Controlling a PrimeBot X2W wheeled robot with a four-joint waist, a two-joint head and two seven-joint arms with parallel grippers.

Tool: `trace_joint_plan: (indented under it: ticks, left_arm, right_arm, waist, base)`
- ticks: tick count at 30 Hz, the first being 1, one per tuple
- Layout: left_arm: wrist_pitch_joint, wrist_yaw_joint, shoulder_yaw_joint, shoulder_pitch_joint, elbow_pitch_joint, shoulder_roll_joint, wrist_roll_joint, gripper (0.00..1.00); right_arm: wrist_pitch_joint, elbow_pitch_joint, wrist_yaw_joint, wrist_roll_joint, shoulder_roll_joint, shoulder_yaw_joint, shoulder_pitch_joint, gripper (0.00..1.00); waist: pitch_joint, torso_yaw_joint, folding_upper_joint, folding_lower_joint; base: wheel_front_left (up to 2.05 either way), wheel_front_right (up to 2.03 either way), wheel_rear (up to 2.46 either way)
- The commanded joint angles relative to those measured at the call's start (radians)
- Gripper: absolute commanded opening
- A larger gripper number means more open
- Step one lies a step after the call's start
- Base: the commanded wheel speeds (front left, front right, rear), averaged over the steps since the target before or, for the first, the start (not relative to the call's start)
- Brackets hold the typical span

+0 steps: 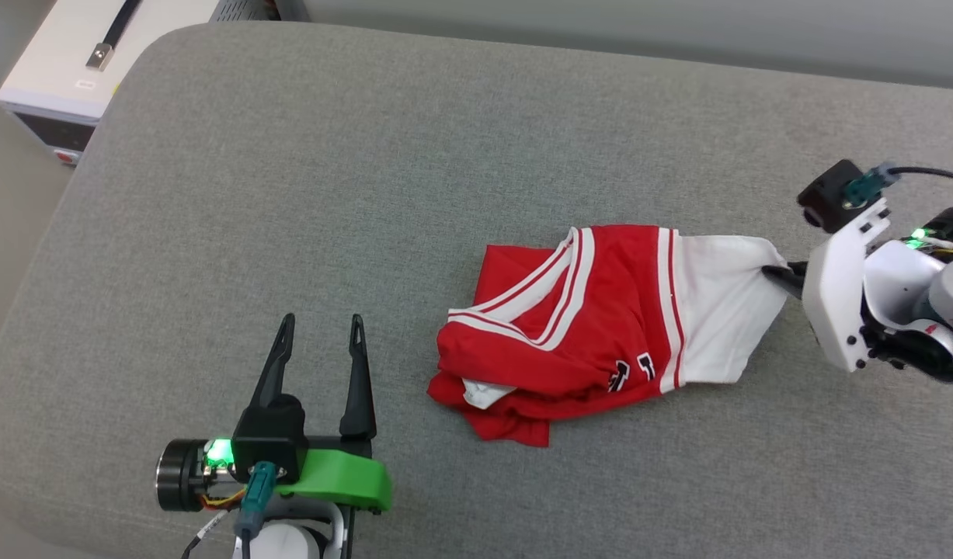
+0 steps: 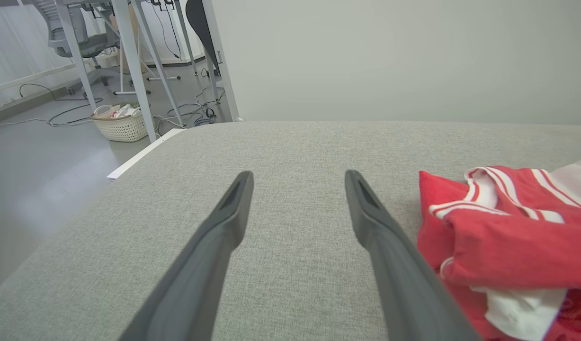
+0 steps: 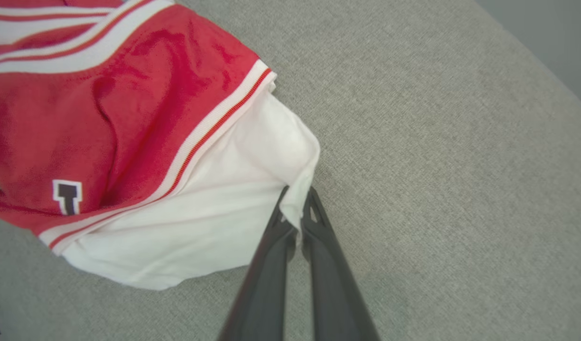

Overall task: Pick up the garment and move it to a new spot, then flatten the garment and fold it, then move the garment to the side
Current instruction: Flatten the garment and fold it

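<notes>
One crumpled shirt [image 1: 600, 326] lies mid-cushion [image 1: 290, 194], with bare room all around. Right gripper [image 3: 298, 195] pinches its white sleeve [image 3: 243, 189] corner; left gripper [image 1: 321, 330] stands spread, beside it.

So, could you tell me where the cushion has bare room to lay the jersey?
Bare: the far strip of cushion behind the jersey, and the left side between the box and the open left pincer. Crowded: centre-right, where the right pincer grips the sleeve.
</notes>
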Motion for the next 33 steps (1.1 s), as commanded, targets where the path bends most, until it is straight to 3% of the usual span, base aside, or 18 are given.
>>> trace_joint_plan:
  ticks: [1,10,17,22,30,31,32,33]
  left_arm:
    - [-0.006,-0.006,0.008,0.013,0.005,-0.003,0.008,1.00]
    - [-0.006,-0.027,0.037,0.058,0.007,-0.001,0.017,1.00]
    - [-0.006,-0.037,0.046,0.071,0.008,-0.002,0.020,1.00]
    - [-0.006,-0.039,0.052,0.072,0.009,-0.002,0.022,1.00]
    - [-0.006,-0.042,0.056,0.077,0.012,-0.003,0.021,1.00]
    - [-0.006,-0.042,0.058,0.079,0.012,-0.003,0.022,1.00]
    - [-0.006,-0.043,0.059,0.081,0.012,-0.003,0.022,1.00]
    - [-0.006,-0.044,0.061,0.083,0.013,-0.003,0.024,1.00]
  right_arm:
    - [-0.023,-0.007,-0.001,0.016,-0.024,-0.014,-0.001,0.00]
    - [-0.136,-0.007,-0.001,0.133,-0.195,-0.128,0.160,0.00]
    - [-0.218,0.063,-0.001,0.232,-0.271,-0.212,0.368,0.00]
    - [-0.249,0.125,-0.001,0.300,-0.284,-0.247,0.514,0.00]
    - [-0.272,0.214,-0.001,0.334,-0.230,-0.269,0.646,0.00]
    - [-0.290,0.215,-0.001,0.335,-0.220,-0.281,0.648,0.39]
    - [-0.311,0.215,-0.001,0.331,-0.215,-0.292,0.647,1.00]
    - [-0.336,0.215,-0.001,0.318,-0.212,-0.302,0.645,1.00]
  waist:
    - [-0.044,-0.030,0.0000,-0.0001]
    - [-0.101,-0.077,0.0000,-0.0001]
    - [-0.109,-0.088,0.0000,-0.0001]
    - [-0.111,-0.089,0.0000,-0.0001]
    - [-0.122,-0.090,0.0000,-0.0001]
    - [-0.126,-0.093,0.0000,-0.0001]
    - [-0.130,-0.095,0.0000,-0.0001]
    - [-0.136,-0.098,0.0000,-0.0001]
  base:
    - [0.00,0.00,0.00]
    - [0.00,0.00,0.00]
    - [0.00,0.00,0.00]
    - [0.00,0.00,0.00]
    - [0.00,0.00,0.00]
    - [0.00,0.00,0.00]
    - [0.00,0.00,0.00]
    - [0.00,0.00,0.00]
